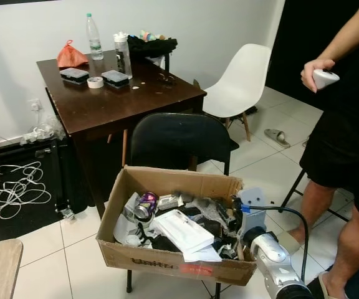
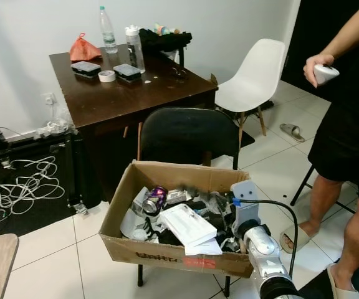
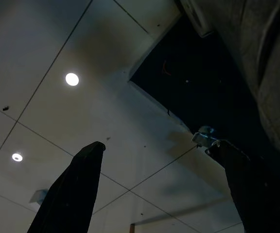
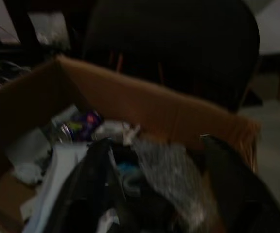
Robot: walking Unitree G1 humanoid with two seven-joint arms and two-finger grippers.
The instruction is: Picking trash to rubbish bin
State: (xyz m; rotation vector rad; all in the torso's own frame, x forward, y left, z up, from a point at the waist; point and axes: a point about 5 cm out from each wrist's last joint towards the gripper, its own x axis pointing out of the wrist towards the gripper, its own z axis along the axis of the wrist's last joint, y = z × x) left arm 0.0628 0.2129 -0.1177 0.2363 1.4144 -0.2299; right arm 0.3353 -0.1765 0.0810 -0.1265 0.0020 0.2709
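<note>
Drop-off step: right gripper [image 4: 154, 189] over the cardboard box [image 1: 167, 180] of trash, fingers spread around crumpled wrapper [image 4: 164, 167], not clearly clamped. Next, judged: release, withdraw. Left gripper [image 3: 159, 194] gapes empty, floor-pointed.

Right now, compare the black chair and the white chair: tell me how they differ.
The black chair is dark with a padded-looking back; the white chair is a smooth moulded shell. The black chair stands close before the table and carries the cardboard box of trash, where the right gripper reaches in; the white chair stands off to the table's side, with nothing on the part of its seat that shows. Both stand upright on the tiled floor.
</note>
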